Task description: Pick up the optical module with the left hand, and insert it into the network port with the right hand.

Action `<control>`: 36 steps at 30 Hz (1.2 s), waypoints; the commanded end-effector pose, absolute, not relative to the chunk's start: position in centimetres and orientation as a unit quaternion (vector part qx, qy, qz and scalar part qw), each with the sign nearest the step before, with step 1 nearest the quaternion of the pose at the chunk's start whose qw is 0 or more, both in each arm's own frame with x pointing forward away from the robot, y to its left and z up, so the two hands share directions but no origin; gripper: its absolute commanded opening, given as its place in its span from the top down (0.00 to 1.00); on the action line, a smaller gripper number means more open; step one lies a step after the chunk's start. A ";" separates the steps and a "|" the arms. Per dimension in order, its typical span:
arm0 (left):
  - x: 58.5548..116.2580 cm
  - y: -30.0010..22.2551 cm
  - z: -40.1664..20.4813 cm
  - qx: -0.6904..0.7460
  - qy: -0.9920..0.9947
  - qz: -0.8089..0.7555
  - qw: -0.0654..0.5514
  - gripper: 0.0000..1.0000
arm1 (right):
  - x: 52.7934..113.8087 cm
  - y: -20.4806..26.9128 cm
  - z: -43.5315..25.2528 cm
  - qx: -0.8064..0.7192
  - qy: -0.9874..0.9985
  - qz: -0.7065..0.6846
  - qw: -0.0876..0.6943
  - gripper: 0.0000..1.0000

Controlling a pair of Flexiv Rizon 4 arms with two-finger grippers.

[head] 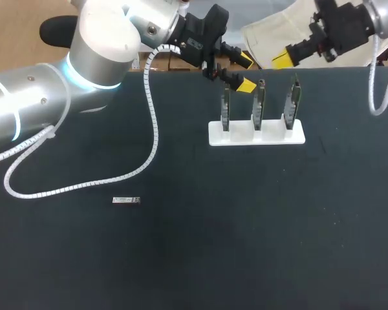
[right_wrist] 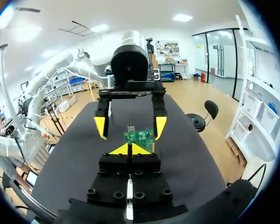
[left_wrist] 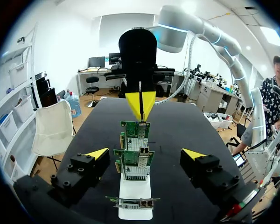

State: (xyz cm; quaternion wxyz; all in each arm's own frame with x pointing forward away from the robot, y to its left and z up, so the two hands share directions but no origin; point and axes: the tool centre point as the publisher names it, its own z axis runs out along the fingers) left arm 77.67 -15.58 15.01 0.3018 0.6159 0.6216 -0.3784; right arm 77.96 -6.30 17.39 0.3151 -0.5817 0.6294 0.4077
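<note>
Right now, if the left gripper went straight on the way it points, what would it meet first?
Probably the network cards standing in the white stand, straight ahead of the open left gripper; depth is unclear, so it might pass over them.

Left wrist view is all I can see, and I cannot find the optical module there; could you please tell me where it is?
Observer: The module lies flat on the table, nearer the robot and well to the left of the rack, with nothing touching it.
Operator: Thank you. Is my left gripper anywhere near it?
Observer: No. The left gripper, fingers open, is up at the rack's left end.
Operator: And does the right gripper touch a card?
Observer: No. The right gripper, fingers shut, hangs beyond the right card, apart from it.
</note>
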 end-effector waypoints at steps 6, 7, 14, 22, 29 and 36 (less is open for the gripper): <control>77.9 -15.6 15.0 0.617 0.621 -0.379 0.300 0.00 | 77.2 -10.6 17.5 -0.583 0.635 0.407 0.303 1.00; 77.9 -15.6 15.0 0.617 0.621 -0.379 0.300 0.00 | 77.0 -10.9 17.4 -0.583 0.635 0.409 0.297 1.00; 77.9 -15.6 15.0 0.617 0.621 -0.379 0.300 0.00 | 76.7 -12.9 16.9 -0.580 0.639 0.414 0.289 1.00; 77.9 -15.6 15.0 0.617 0.621 -0.379 0.300 0.00 | 76.3 -13.8 16.3 -0.574 0.642 0.419 0.288 1.00; 77.9 -15.6 15.0 0.617 0.621 -0.379 0.300 0.00 | 76.1 -14.4 15.7 -0.571 0.647 0.419 0.282 1.00; 77.9 -15.6 15.0 0.617 0.621 -0.379 0.300 0.00 | 76.2 -14.4 15.5 -0.569 0.647 0.422 0.283 1.00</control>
